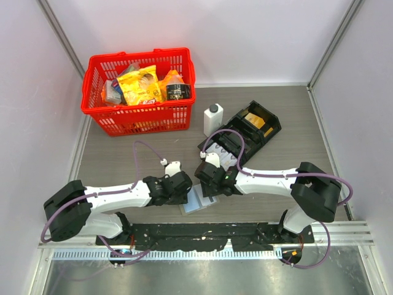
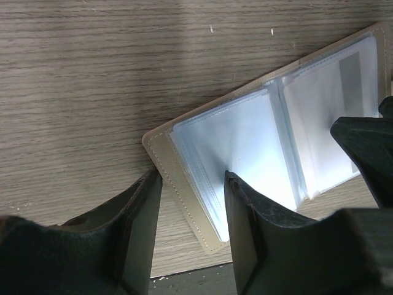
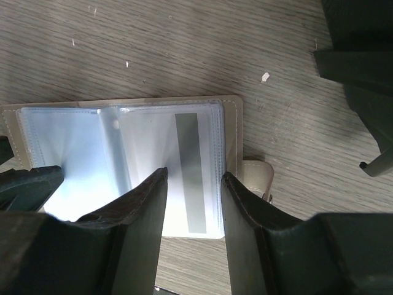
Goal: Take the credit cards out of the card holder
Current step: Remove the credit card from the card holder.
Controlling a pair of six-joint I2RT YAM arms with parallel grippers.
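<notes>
Down at the table's [image 1: 110, 160] near edge both arms bend inward, the left gripper [image 2: 191, 178] and right gripper [image 3: 193, 174] tipped down over the card holder [image 1: 196, 201], which lies open and flat. Each pair of jaws stands half open, clamping nothing: the left straddles the holder's outer edge, the right a striped card [image 3: 190, 147] in its sleeve. Farther back, a red basket [image 1: 141, 120] holds snack packets [image 1: 140, 85].

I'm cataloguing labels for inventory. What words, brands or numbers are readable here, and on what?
No text can be read.
Print on the yellow snack packet in the red basket: too small.
The card in the card holder: only a grey stripe, no lettering.
</notes>
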